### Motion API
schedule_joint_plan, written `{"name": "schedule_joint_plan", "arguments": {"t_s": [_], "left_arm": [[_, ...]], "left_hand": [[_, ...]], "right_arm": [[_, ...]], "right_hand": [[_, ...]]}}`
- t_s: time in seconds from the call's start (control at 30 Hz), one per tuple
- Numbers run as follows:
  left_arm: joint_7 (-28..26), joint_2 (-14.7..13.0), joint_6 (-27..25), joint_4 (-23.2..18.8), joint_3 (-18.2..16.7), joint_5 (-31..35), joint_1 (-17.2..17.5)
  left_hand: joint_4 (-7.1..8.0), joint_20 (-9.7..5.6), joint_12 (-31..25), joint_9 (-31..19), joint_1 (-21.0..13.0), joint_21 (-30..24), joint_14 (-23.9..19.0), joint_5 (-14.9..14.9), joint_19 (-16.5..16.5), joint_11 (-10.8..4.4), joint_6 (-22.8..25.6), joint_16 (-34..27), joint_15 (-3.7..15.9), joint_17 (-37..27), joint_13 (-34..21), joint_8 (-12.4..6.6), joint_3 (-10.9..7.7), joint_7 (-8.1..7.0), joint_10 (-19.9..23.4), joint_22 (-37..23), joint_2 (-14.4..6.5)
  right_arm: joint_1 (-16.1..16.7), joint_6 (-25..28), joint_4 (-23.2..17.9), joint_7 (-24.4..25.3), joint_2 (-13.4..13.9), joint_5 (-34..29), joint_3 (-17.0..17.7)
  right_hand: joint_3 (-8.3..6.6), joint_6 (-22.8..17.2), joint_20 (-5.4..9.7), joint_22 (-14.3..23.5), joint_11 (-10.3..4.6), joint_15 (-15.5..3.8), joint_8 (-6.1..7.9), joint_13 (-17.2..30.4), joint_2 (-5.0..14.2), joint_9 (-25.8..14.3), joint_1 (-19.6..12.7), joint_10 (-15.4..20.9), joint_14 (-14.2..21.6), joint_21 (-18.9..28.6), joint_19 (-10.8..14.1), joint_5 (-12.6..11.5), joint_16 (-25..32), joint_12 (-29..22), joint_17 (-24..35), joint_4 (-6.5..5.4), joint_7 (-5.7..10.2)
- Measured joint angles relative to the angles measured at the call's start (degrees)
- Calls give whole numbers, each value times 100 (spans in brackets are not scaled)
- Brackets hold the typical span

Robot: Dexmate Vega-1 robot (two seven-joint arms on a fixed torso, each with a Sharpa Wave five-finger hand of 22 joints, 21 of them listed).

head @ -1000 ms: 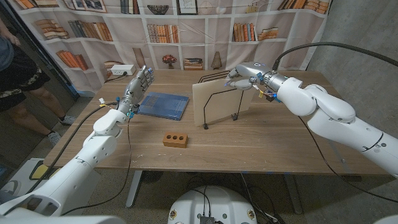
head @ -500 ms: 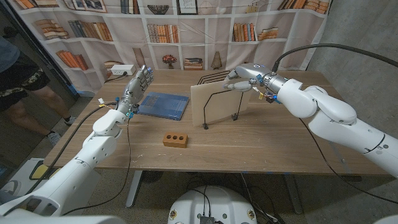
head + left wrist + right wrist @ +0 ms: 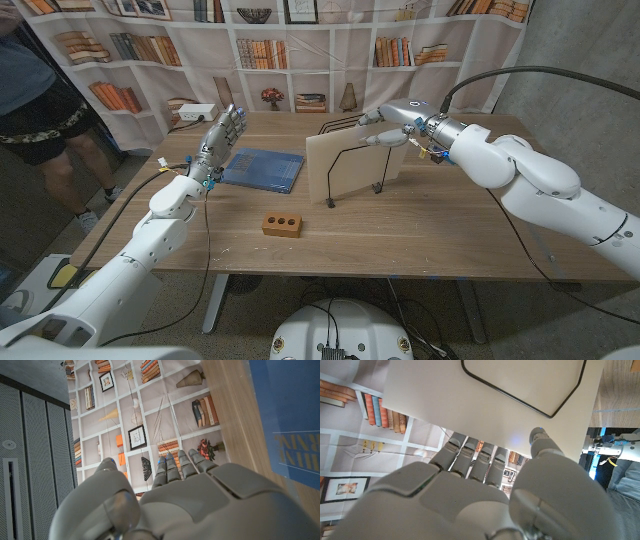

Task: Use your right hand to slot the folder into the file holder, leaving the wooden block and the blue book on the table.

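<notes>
The cream folder (image 3: pixel 350 170) stands upright in the black wire file holder (image 3: pixel 338 125) at mid table. My right hand (image 3: pixel 390 125) is at the folder's top right edge. In the right wrist view its fingers (image 3: pixel 470 460) reach behind the folder (image 3: pixel 485 390) and the thumb lies on the near face, beside a holder wire (image 3: pixel 520 402). The wooden block (image 3: pixel 282 224) lies in front of the holder. The blue book (image 3: pixel 263 168) lies flat to its left. My left hand (image 3: pixel 220 140) is raised above the table by the book (image 3: pixel 290 420), fingers apart, holding nothing.
A bookshelf-print backdrop (image 3: pixel 300 40) hangs behind the table. A white power strip (image 3: pixel 195 113) sits at the back left corner. A person (image 3: pixel 40 100) stands off the table's left side. Bare wood (image 3: pixel 420 230) stretches in front of and right of the holder.
The folder's top edge has stayed at about the same height in the holder, and my right hand has opened a little. The person at the left has stepped closer. My left arm has stayed put.
</notes>
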State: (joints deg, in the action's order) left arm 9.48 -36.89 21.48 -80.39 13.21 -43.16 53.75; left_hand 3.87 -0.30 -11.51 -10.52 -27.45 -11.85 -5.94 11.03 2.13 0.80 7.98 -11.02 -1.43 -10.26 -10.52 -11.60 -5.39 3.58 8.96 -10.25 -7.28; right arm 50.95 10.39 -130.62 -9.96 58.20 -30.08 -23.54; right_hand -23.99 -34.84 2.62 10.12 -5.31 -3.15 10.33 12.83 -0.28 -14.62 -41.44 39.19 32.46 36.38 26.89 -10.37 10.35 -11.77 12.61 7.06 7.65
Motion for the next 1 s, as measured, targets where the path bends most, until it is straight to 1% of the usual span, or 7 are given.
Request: {"name": "schedule_joint_plan", "arguments": {"t_s": [0.13,0.3,0.4,0.63,0.73,0.87,1.0], "left_arm": [[-1,0,1,0,-2,2,-5],[2,-1,4,0,-3,3,-20],[5,-2,4,2,-3,5,-24],[18,-30,5,-1,-3,40,-42],[19,-45,5,-32,-2,56,-45],[8,-64,6,-69,-2,78,-45],[-33,-101,6,-137,-7,91,-12]], "left_hand": [[0,0,0,0,0,0,0,0,0,0,0,0,0,0,0,0,0,0,0,0,0],[0,0,0,0,0,0,0,0,0,0,0,0,0,0,0,0,0,0,0,0,0],[0,0,0,0,0,0,0,0,0,0,0,0,0,0,0,0,0,0,0,0,0],[0,0,0,0,1,0,-30,0,0,-21,32,0,30,0,0,0,0,-32,21,0,1],[0,0,0,0,1,0,-30,0,0,-21,32,0,30,0,0,0,0,-32,21,0,1],[0,0,0,0,1,0,-30,0,0,-21,32,0,30,0,0,0,0,-32,21,0,1],[0,0,0,0,1,0,-30,0,0,-21,32,0,30,0,0,0,0,-32,21,0,1]], "right_arm": [[7,-16,-10,12,13,-77,17],[33,-37,-44,46,31,-175,41],[58,-49,-68,80,38,-252,60],[156,-59,-128,173,55,-399,132],[191,-83,-145,179,72,-414,172],[230,-129,-148,179,83,-414,224],[285,-223,-137,252,84,-392,279]], "right_hand": [[21,270,0,0,22,31,0,-50,-84,58,37,-316,-341,-196,-311,0,0,77,-51,21,25],[45,883,-22,0,9,60,0,-112,-130,152,84,-999,-1048,-553,-836,-27,-40,121,-117,46,124],[69,1103,-26,1,16,72,0,-134,-151,184,105,-1255,-1375,-700,-1053,-71,-40,121,-142,69,130],[116,1414,-40,1,93,84,0,-148,-251,212,146,-1673,-1765,-893,-1287,-91,-40,121,-149,68,87],[212,1733,-29,1,256,89,0,-148,-353,249,248,-2021,-1973,-1018,-1423,-132,-40,121,-170,36,20],[308,2228,-27,1,435,109,-39,-165,-470,286,365,-2512,-2073,-1141,-1436,-207,-15,121,-170,3,-104],[330,2605,-28,1,503,128,-39,-165,-497,291,392,-2816,-2092,-1184,-1435,-238,24,121,-170,-19,-177]]}}
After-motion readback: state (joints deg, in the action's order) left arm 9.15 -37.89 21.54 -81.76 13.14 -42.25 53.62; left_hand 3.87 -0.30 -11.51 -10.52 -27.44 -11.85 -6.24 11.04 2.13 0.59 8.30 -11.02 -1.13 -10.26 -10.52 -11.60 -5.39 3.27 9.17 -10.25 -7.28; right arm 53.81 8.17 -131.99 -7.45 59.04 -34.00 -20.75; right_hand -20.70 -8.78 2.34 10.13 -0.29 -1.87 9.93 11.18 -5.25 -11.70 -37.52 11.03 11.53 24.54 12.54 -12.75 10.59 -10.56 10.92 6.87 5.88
